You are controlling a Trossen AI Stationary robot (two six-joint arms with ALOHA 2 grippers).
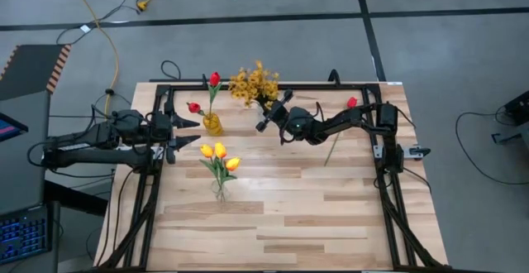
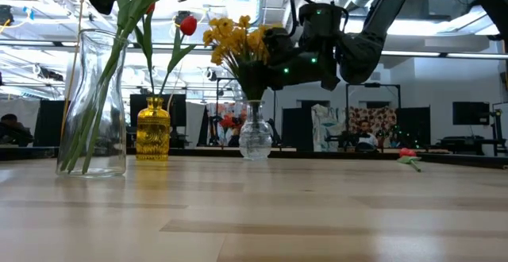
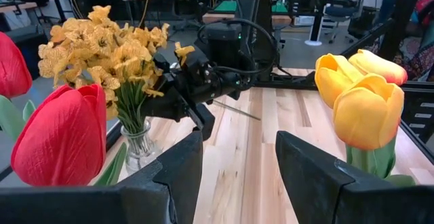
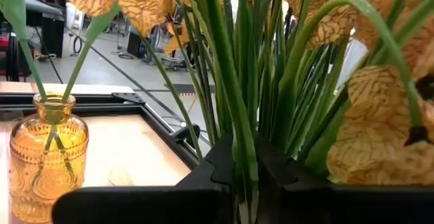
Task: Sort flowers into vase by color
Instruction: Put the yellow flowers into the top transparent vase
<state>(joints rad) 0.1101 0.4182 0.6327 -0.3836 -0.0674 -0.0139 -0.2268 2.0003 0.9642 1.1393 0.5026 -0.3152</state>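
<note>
Sprays of small mustard-yellow blossoms (image 1: 253,83) stand with their stems in a small clear vase (image 2: 255,139) at the table's far middle. My right gripper (image 4: 244,176) is at that bunch, just below the blossoms, shut on one green stem. An amber vase (image 1: 212,125) holds red tulips (image 1: 214,79). A tall clear vase (image 2: 91,103) nearer the front holds yellow-orange tulips (image 1: 219,153). One red flower (image 1: 351,102) lies flat on the table at the far right. My left gripper (image 1: 186,132) waits open at the table's left, beside the amber vase. My right gripper pinches one green stem (image 4: 242,157) of the yellow sprays between its two fingers, below the blossoms and above the vase's mouth. The fingers (image 3: 196,112) come in about level from the table's right side and lie across the stem. The stem stands upright among the bunch.
A black frame (image 1: 388,165) runs along the table's left, far and right edges. Bare wood lies over the near half of the table (image 1: 289,223). The three vases stand close together in the far left half.
</note>
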